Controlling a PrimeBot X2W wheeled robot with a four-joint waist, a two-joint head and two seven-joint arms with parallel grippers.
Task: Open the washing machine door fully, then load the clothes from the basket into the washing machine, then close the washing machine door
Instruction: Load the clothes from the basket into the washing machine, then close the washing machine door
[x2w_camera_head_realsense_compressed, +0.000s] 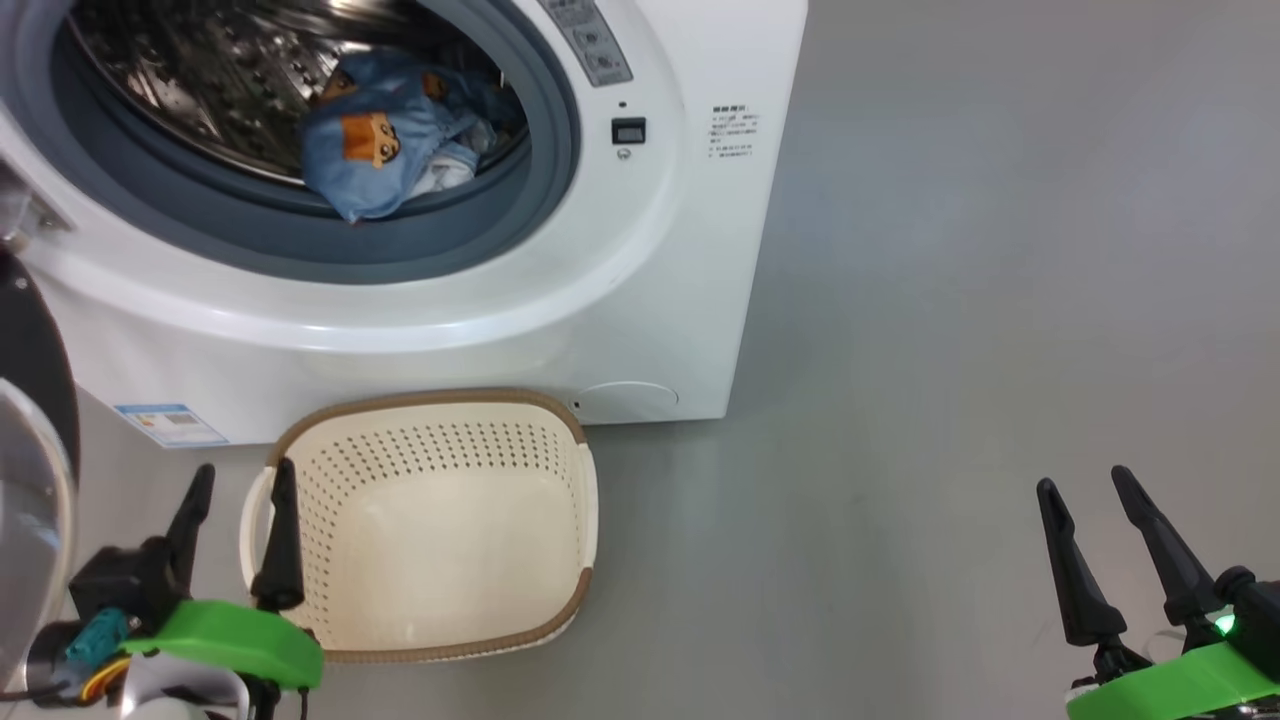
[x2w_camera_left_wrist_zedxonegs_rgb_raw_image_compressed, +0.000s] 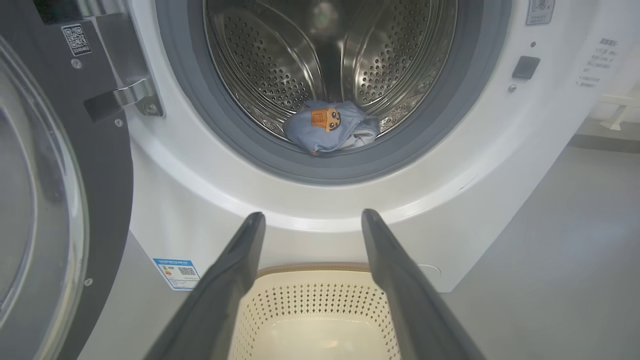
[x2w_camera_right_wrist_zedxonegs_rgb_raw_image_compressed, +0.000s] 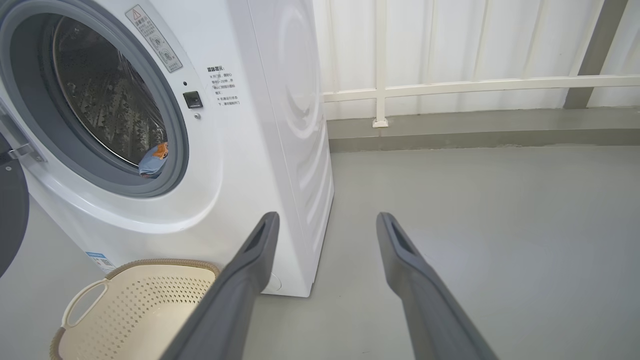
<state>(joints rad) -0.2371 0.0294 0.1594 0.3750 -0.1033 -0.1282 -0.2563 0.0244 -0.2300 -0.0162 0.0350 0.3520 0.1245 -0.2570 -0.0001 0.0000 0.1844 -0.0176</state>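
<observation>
Right wrist view: grey floor (x2w_camera_right_wrist_zedxonegs_rgb_raw_image_compressed: 500, 225), white rail (x2w_camera_right_wrist_zedxonegs_rgb_raw_image_compressed: 450, 85) behind washing machine (x2w_camera_right_wrist_zedxonegs_rgb_raw_image_compressed: 280, 125).

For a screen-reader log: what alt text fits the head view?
Blue bear-print clothes lie inside the open washing machine. The cream basket before it is empty; left gripper and right gripper hover open.
</observation>
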